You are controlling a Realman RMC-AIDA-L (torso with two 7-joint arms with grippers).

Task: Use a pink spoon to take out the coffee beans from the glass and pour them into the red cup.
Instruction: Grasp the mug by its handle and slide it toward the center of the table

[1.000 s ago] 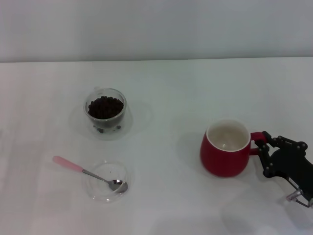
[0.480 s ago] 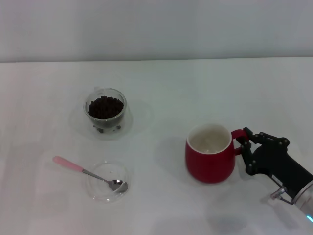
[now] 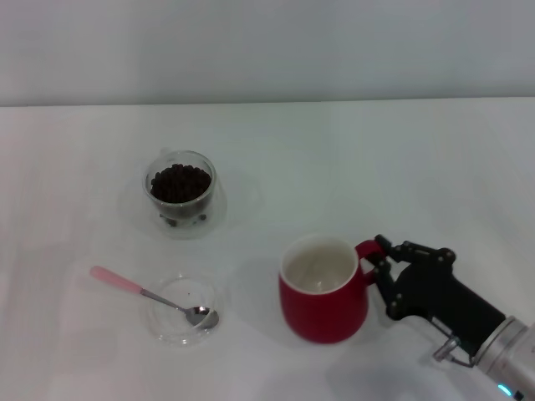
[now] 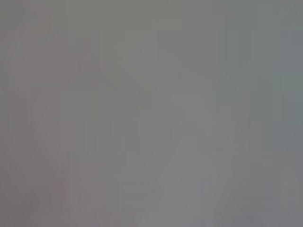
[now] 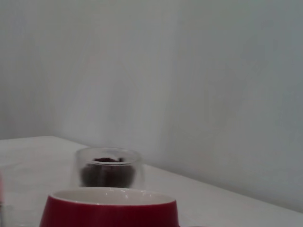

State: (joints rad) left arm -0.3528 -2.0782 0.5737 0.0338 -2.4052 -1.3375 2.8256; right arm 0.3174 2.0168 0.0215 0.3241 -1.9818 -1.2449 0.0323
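Head view: a matte white table [image 3: 351, 159] against a pale wall. The right gripper [image 3: 378, 261], black and jointed on a silver wrist, has its fingers closed around the red loop handle of the cup [image 3: 322, 292], a glossy red ceramic mug with a cream inside, which shows no beans. The cup sits at the near right of the table, well apart from the other vessels. At the far left stands the glass [image 3: 180, 194], small, clear, rounded and double-walled, holding a heap of dark, nearly black beans [image 3: 179, 182]. Nearer the robot on the left lies a shallow clear round dish [image 3: 181, 309]; the spoon [image 3: 155, 296] rests with its shiny metal bowl inside the dish and its pale pink handle angled out over the rim to the left.

Right wrist view: only the cup's red rim and cream lip appear, close up, with the glass and its beans beyond; the gripper's own fingers are not shown here.

Left wrist view: a uniform grey field with nothing discernible; the left gripper appears in no view.
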